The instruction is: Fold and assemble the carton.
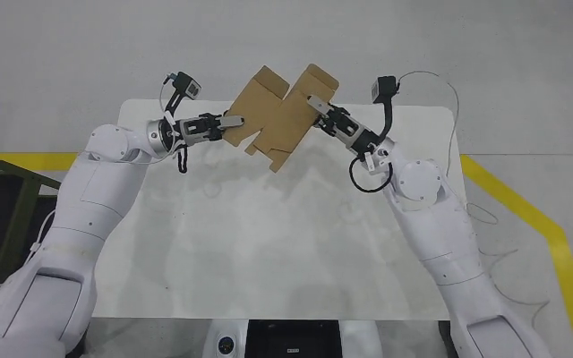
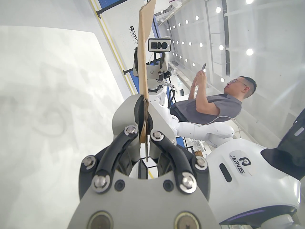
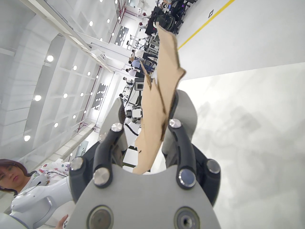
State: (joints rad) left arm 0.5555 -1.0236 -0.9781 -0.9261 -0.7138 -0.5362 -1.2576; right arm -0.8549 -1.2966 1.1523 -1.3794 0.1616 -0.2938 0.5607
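Note:
A flat brown carton (image 1: 277,116) hangs in the air over the far part of the white table (image 1: 269,259), held between both arms. My left gripper (image 1: 231,120) is shut on its left edge; the left wrist view shows the carton (image 2: 144,48) edge-on, pinched between the pads of this gripper (image 2: 144,107). My right gripper (image 1: 315,105) is at the carton's upper right part. In the right wrist view its fingers stand apart around the carton (image 3: 159,101), which lies against one finger (image 3: 184,110), while the other finger (image 3: 118,110) is clear of it.
The table's far edge (image 1: 286,101) runs just under the carton. Yellow floor lines (image 1: 515,201) pass on both sides of the table. A dark object (image 1: 13,192) stands at the left edge of the top view.

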